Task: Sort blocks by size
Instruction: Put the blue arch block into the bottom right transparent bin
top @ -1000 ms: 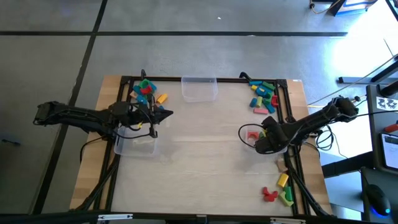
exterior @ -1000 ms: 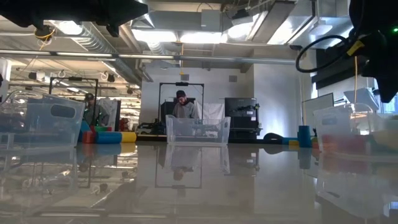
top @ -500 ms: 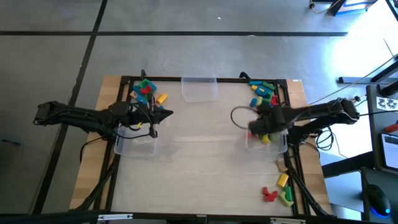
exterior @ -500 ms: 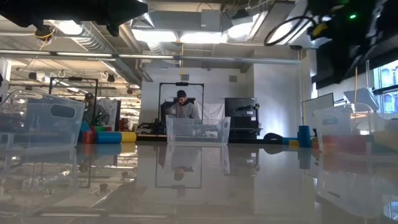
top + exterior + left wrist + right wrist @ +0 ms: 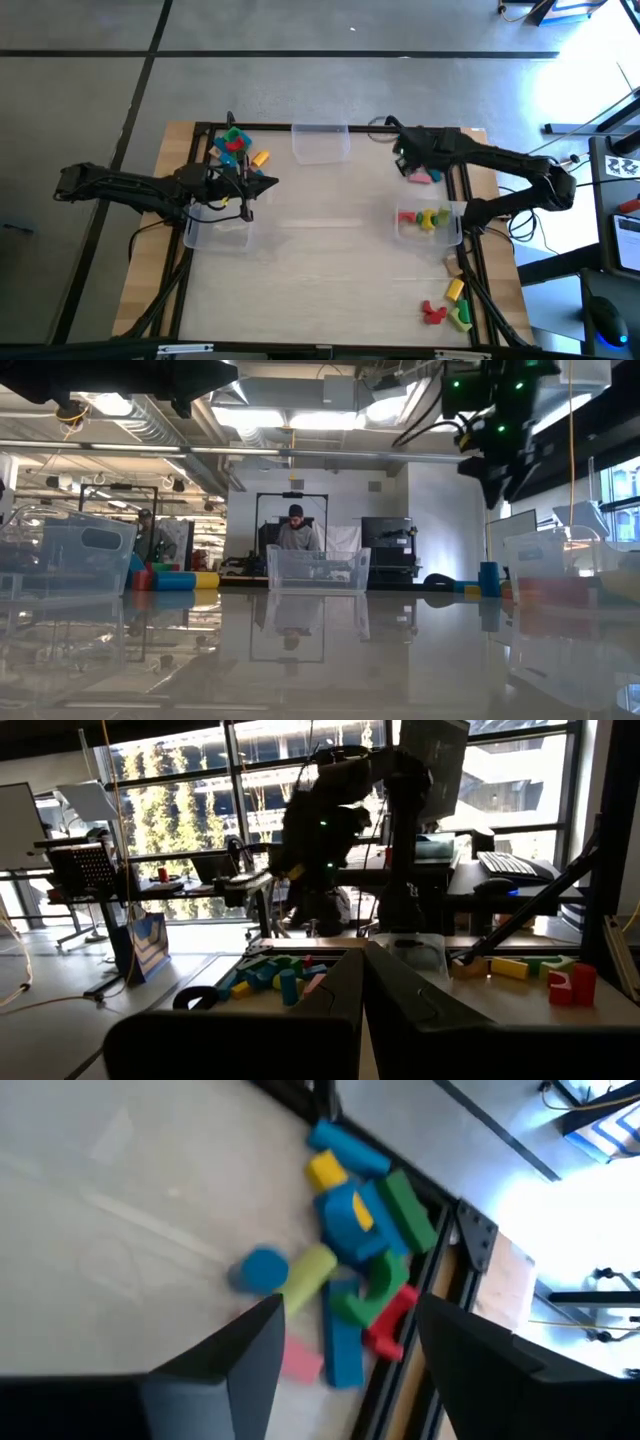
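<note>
Right claw [image 5: 408, 152]: held above the far right corner of the table [image 5: 330, 260], fingers spread, nothing gripped. Directly beneath and ahead of it, a pile of blocks [image 5: 352, 1250] is seen: blue, yellow, green, red, pink. A clear bin [image 5: 428, 226] holding red, yellow and green blocks is set nearer the front edge, apart from this claw. Left claw [image 5: 262, 183]: closed, empty, held over the left side beside another clear bin [image 5: 216, 232]; a second block pile [image 5: 236, 148] lies just beyond it.

pink block [image 5: 300, 1363] partly behind fingers [image 5: 232, 1370], blue bar [image 5: 342, 1348] between them
</note>
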